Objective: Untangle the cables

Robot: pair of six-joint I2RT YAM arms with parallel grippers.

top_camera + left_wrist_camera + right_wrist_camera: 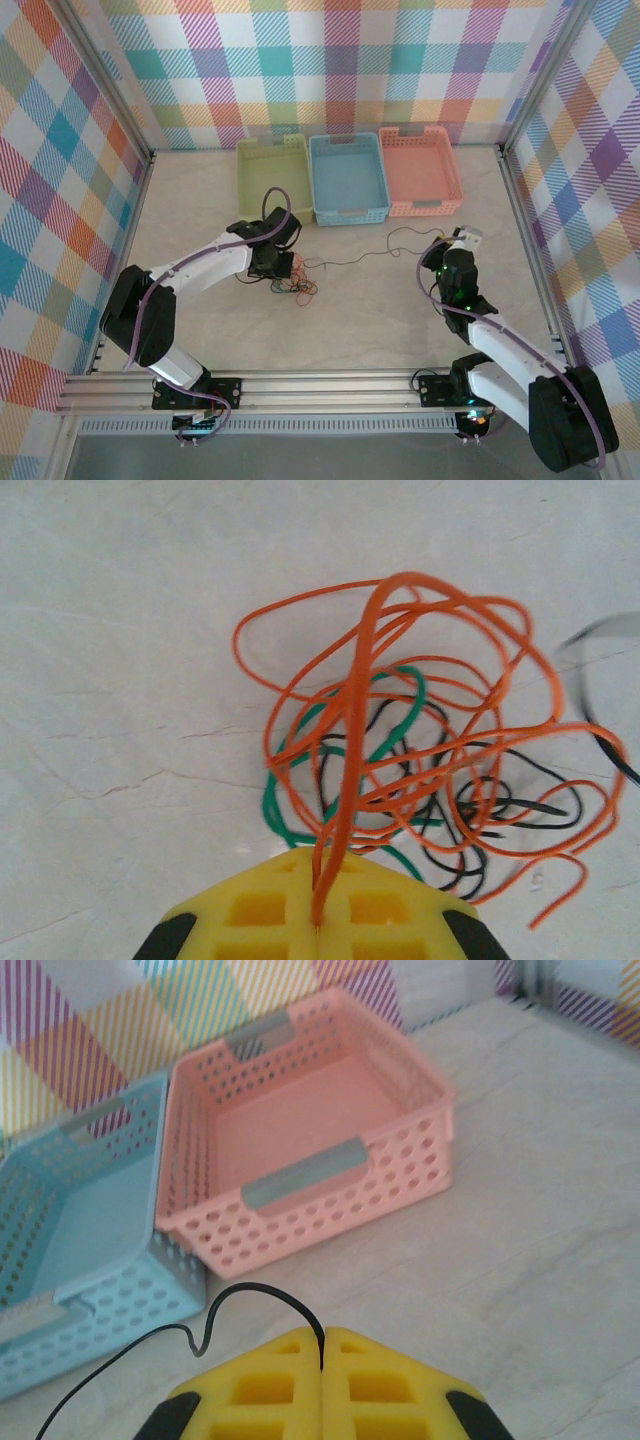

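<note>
The cables lie in a tangle point(296, 286) left of the table's middle: orange-red loops point(470, 670), a dark green cable point(410, 706) and a black cable point(520, 802) wound together. My left gripper point(320, 920) is shut on one orange-red cable point(352, 730), which rises from the tangle into the yellow pads point(270, 910). A single black cable point(365, 256) runs from the tangle toward the right. My right gripper point(322, 1345) is shut on its end point(250, 1295). In the top view the left gripper point(274, 264) hangs over the tangle's left side and the right gripper point(438, 252) is well to its right.
Three baskets stand in a row at the back: green point(246, 180), blue point(350, 214) and pink point(425, 208). The pink basket point(330, 1215) and blue basket point(120, 1300) lie just ahead of my right gripper. Plaid walls and metal rails bound the table.
</note>
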